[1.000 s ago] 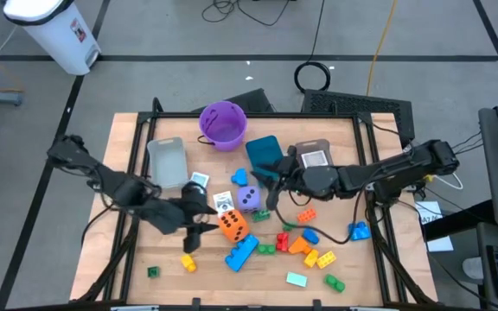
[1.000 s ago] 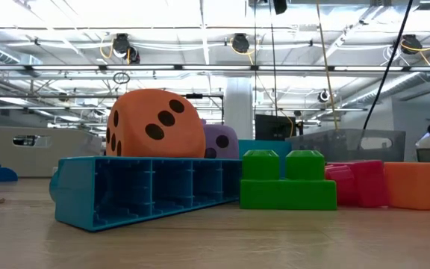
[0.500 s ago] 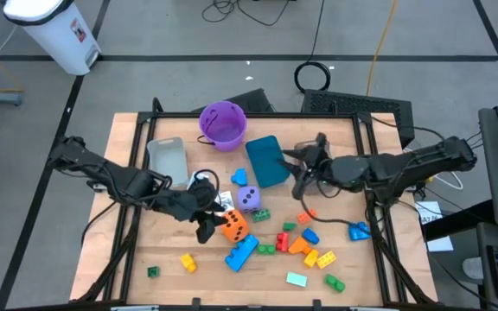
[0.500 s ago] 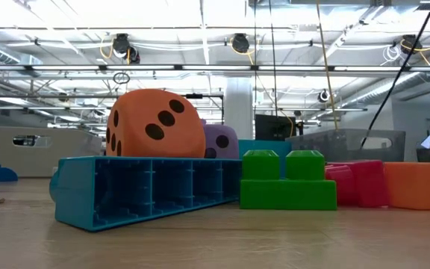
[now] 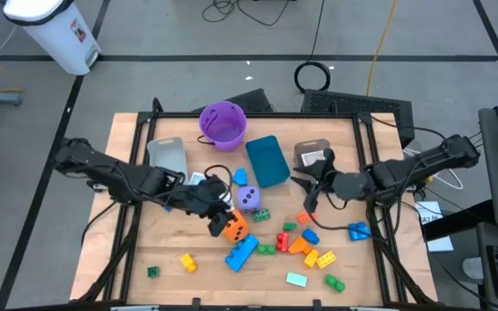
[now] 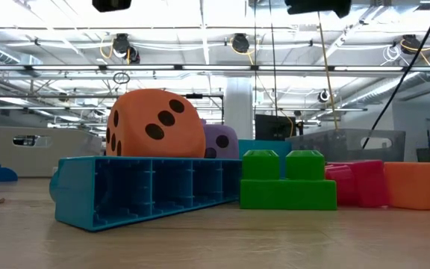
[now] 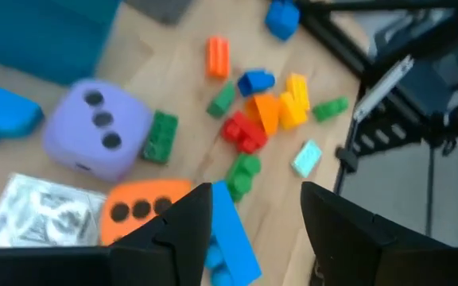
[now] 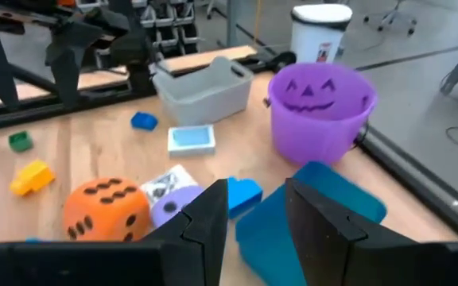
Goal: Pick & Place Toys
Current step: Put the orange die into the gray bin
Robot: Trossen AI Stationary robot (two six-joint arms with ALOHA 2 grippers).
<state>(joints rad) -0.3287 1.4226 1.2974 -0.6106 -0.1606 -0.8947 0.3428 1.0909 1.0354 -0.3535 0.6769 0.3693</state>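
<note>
The toys lie loose on the wooden table (image 5: 145,246): an orange die (image 5: 234,226), a purple die (image 5: 248,199), a long blue brick (image 5: 242,250), a picture card (image 7: 42,210) and a heap of small bricks (image 5: 301,242). My left gripper (image 5: 220,217) hovers open just left of the orange die; in its wrist view the blue brick (image 7: 230,238) shows below the empty gap of my left gripper (image 7: 253,230). My right gripper (image 5: 304,199) hangs open right of the purple die, above the table, and my right gripper (image 8: 257,214) has nothing between its fingers.
A purple bucket (image 5: 223,121), a teal bin (image 5: 266,161), a grey bin (image 5: 167,155) and a clear bin (image 5: 312,155) stand along the far half. Stray bricks lie near the front: yellow (image 5: 188,262), green (image 5: 153,272), and a blue one (image 5: 359,231) at the right.
My left gripper has gone toward the table's right and far side, up to the orange die, and has rolled about its own line. My right gripper has drawn back from beside the purple die toward the table's right edge. The toys have stayed where they were.
</note>
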